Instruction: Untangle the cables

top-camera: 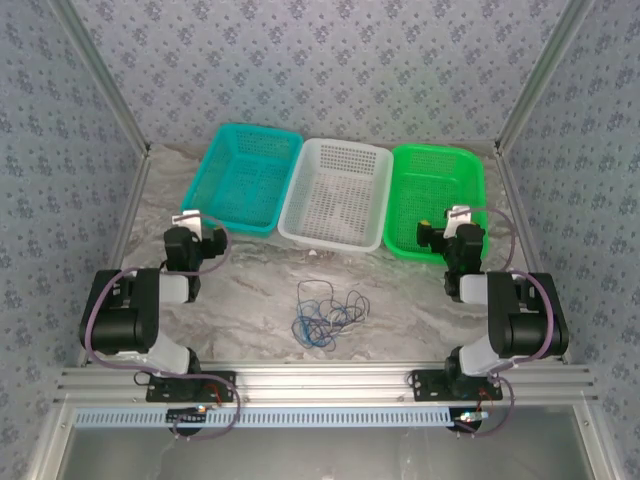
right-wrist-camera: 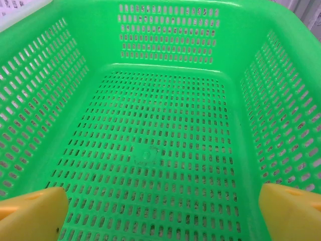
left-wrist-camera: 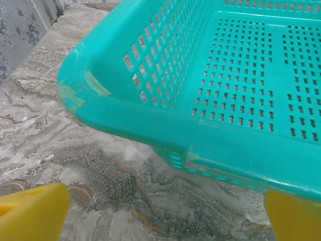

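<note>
Left gripper (left-wrist-camera: pixel 163 221): jaws spread, empty, facing the teal basket (left-wrist-camera: pixel 150 120) corner. Right gripper (right-wrist-camera: pixel 160 216): jaws spread, empty, above the green basket (right-wrist-camera: pixel 165 30). Cables (top-camera: pixel 325 312) lie tangled at lower centre.

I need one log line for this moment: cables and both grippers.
cables: tangled on table, untouched | left gripper: open, facing teal basket | right gripper: open, facing green basket
</note>
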